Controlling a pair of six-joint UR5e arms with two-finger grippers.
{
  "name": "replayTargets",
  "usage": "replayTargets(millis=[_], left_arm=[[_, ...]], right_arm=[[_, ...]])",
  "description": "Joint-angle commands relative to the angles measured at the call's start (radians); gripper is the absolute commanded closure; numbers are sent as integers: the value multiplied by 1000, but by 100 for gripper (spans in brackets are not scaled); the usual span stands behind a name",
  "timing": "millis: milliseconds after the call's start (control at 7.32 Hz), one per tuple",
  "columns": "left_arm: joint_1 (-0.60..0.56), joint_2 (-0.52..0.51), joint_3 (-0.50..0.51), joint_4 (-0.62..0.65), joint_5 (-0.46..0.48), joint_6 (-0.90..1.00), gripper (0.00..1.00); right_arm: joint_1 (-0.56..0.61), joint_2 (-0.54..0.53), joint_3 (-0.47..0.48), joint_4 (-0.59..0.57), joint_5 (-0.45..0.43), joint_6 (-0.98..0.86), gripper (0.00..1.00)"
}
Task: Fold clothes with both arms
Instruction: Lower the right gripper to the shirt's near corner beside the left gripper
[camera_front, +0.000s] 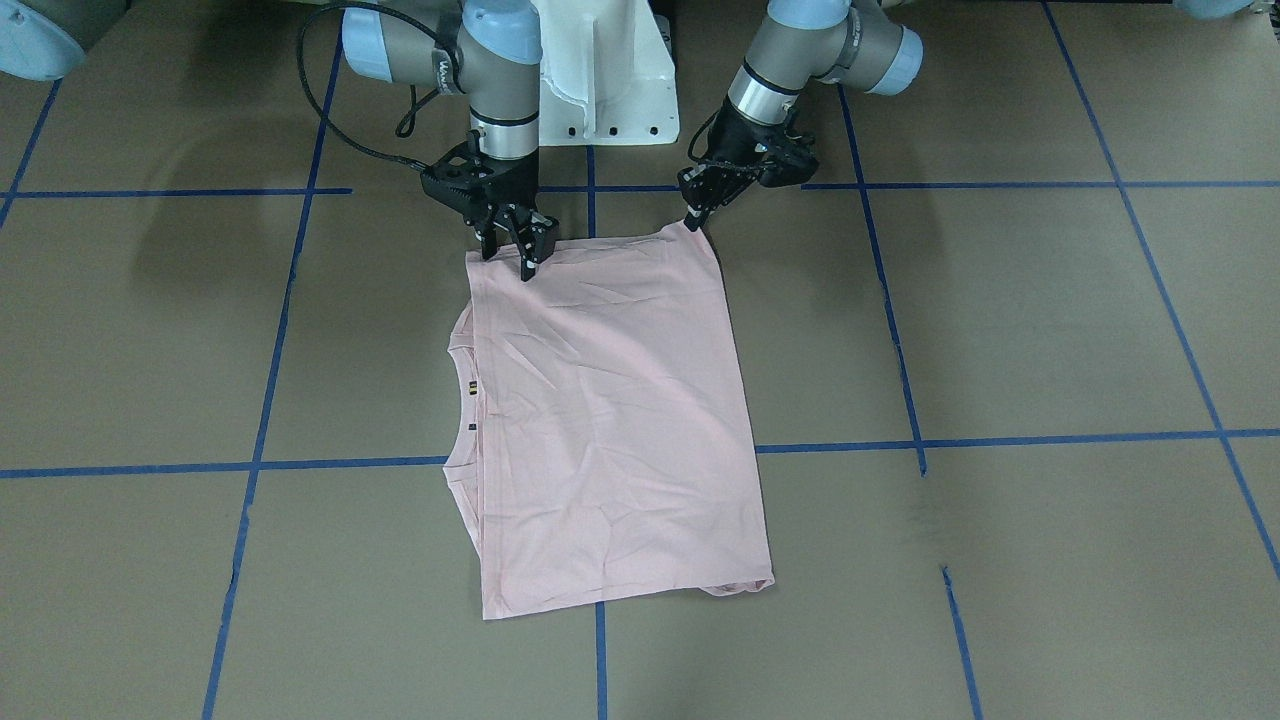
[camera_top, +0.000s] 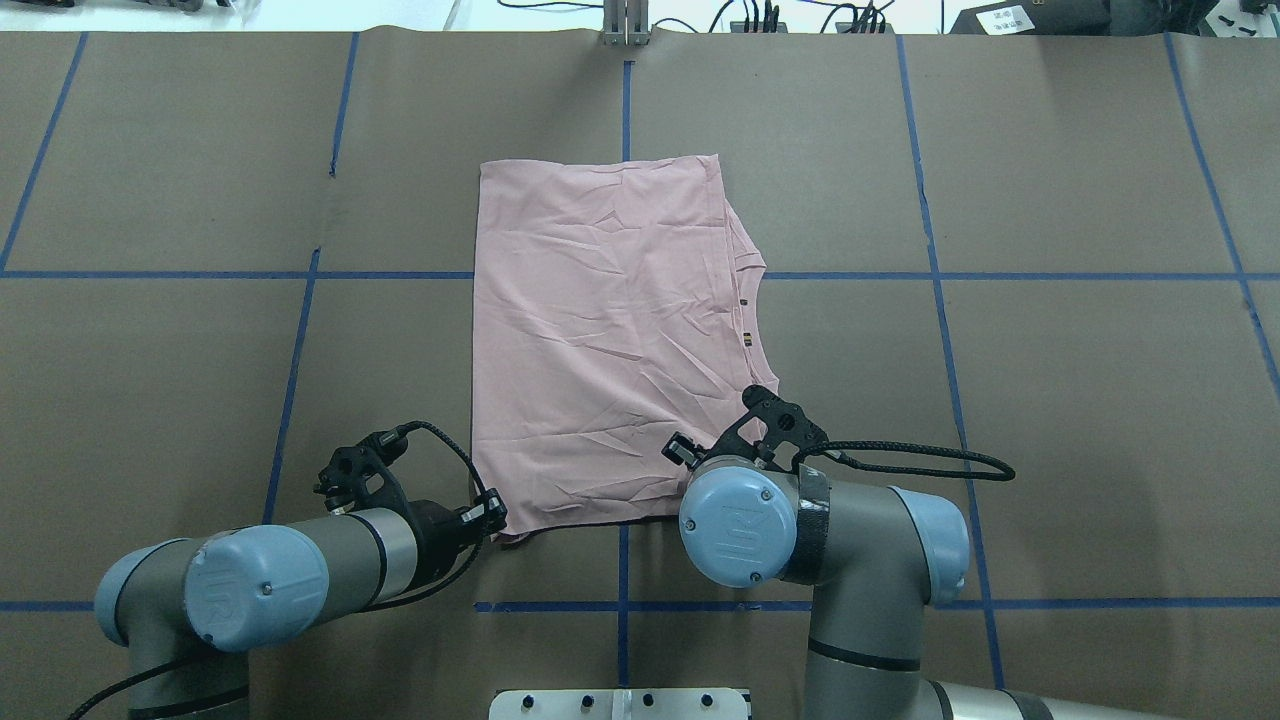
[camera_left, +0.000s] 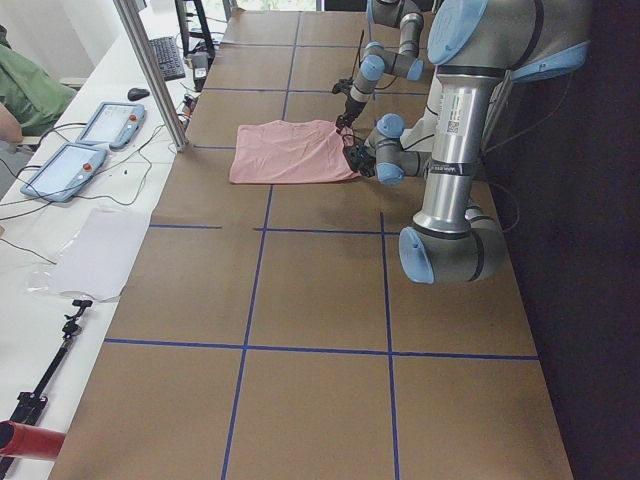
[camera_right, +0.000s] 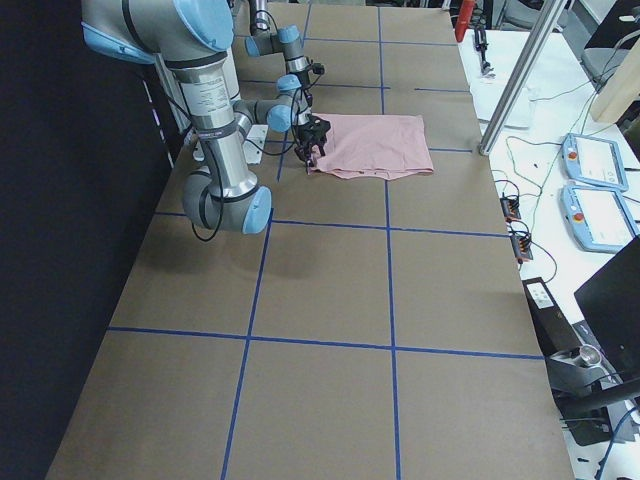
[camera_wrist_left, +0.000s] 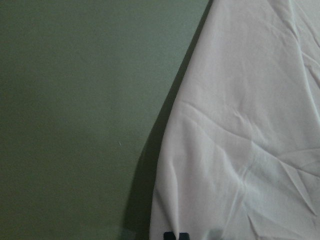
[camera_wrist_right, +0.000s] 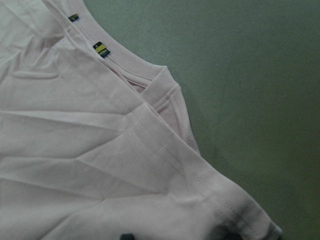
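The pale pink T-shirt (camera_front: 610, 420) lies folded into a tall rectangle on the brown table, plain side up, collar tags (camera_wrist_right: 100, 49) along one long edge. My left gripper (camera_front: 692, 222) is at the shirt's near corner away from the collar, fingertips pinched together on the cloth (camera_wrist_left: 240, 140), which is slightly raised there. At the near corner on the collar side, my right gripper (camera_front: 510, 258) stands with its fingers apart over the hem (camera_wrist_right: 75, 150). In the overhead view the left gripper (camera_top: 492, 520) touches the shirt (camera_top: 600, 340), and the right wrist hides the right fingers.
The white pedestal base (camera_front: 610, 80) stands just behind the two grippers. Blue tape lines (camera_top: 620, 275) grid the table. A side desk with tablets (camera_left: 60, 170) and a person's green sleeve (camera_left: 25, 90) lies beyond the far edge, next to a metal post (camera_left: 150, 70).
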Motion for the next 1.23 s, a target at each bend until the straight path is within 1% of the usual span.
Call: replayTargets(millis=[0,137,273,410,683,820,956,1093], left_arm=[[-2,0,-1,0,0,0,100],[-2,0,-1,0,0,0,100],[-2,0,-3,0,0,0,100],[-2,0,-3,0,0,0,100],[-2,0,-7,0,-1,2,100],[-4,-2,-36,2,-6,14,100],[-8,1,-82,33,-12,18,100],[-11,0,-169,125,-50,58,100]], right_arm=[[0,1,-3,1,0,0,42],[0,2,-3,1,-2,1,57],[0,2,-3,3,-3,3,98],[0,1,-3,3,-5,6,100],[12,4,3,1,-17,0,100],[24,4,18,1,-14,-8,100],[27,-7,93,-34,-9,-8,100],[26,2,217,-186,-6,-8,100]])
